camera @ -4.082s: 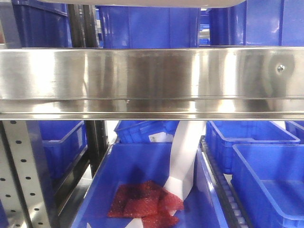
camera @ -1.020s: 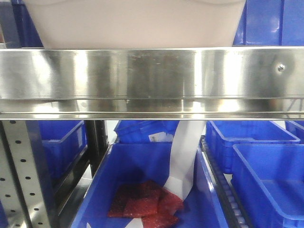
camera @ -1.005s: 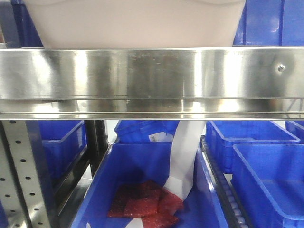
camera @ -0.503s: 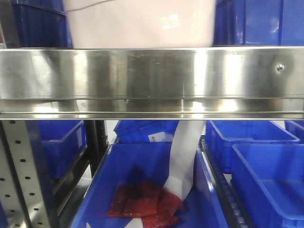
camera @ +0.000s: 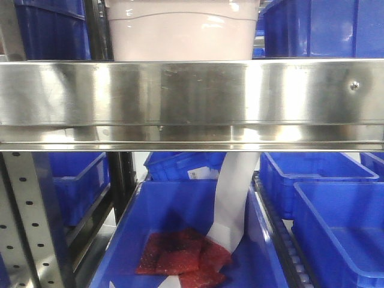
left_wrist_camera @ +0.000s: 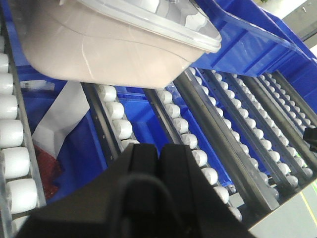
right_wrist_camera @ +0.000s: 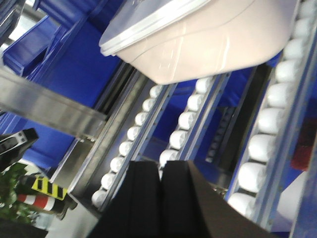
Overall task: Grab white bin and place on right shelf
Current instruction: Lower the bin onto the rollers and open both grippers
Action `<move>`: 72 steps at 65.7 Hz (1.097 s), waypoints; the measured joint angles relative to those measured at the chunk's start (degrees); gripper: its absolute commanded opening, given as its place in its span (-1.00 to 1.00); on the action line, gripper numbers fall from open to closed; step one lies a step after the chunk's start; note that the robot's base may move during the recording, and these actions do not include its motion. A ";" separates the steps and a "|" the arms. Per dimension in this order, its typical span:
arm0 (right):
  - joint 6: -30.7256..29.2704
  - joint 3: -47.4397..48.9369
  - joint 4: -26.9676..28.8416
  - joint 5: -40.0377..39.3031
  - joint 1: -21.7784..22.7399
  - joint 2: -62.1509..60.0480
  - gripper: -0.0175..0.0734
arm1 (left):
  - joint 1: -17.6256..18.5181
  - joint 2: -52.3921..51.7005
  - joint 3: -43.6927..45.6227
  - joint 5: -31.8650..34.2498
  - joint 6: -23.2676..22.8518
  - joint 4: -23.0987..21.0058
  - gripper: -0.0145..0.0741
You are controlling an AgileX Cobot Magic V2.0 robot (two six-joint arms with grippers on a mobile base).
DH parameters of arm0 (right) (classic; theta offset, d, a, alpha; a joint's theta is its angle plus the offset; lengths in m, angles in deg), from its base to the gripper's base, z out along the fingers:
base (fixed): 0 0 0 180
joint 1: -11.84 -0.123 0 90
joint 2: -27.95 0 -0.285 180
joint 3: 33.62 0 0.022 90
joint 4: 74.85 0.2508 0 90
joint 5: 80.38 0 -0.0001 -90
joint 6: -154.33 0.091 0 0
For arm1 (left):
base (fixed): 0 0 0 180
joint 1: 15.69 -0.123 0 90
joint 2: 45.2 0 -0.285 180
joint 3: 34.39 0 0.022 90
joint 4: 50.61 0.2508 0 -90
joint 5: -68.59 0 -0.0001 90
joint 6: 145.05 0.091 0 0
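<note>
White bin (camera: 183, 36) sits on the roller tracks (left_wrist_camera: 195, 148) of the right shelf (camera: 192, 96), just behind the wide steel front rail, between blue crates (camera: 324, 27) on both sides. From the left wrist view I see the bin (left_wrist_camera: 114, 59) above and ahead of my left gripper (left_wrist_camera: 159, 158), and from the right wrist view it (right_wrist_camera: 218, 42) is also up and ahead of my right gripper (right_wrist_camera: 159, 173). Both grippers have their black fingers pressed together with nothing between them, and both are well apart from the bin, so neither one holds it. The bin looks about equally far from each arm; I cannot say that one is nearer. Its long axis seems to run along the rollers, into the depth of the shelf, with a short end toward the front rail, though I judge this only from the angled wrist views. My reading is that the bin already rests on the shelf and the arms are clear of it, so the placing looks done. On the lower level a blue crate (camera: 180, 240) holds red packets (camera: 183, 255) and a white paper strip (camera: 231, 198). A small white label (camera: 201, 174) is there on a crate behind, but its writing is too small to read. I find no brand anywhere.
</note>
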 measured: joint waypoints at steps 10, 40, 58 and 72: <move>4.70 1.61 -9.04 -11.60 -2.03 -6.80 -0.49 | 2.86 -6.22 0.30 10.71 -10.14 12.93 -0.94; 7.89 -14.77 -25.21 -38.91 -13.89 -28.41 -0.49 | 9.68 -30.72 -25.77 40.73 -25.20 32.07 -0.94; -1.93 -39.81 -25.23 -53.99 -14.10 -47.58 -0.49 | 9.68 -51.26 -47.15 44.20 -25.20 37.36 -0.94; -2.41 -54.76 -25.12 -52.06 -14.10 -67.07 -0.49 | 9.68 -66.64 -56.59 42.25 -25.20 40.27 -0.94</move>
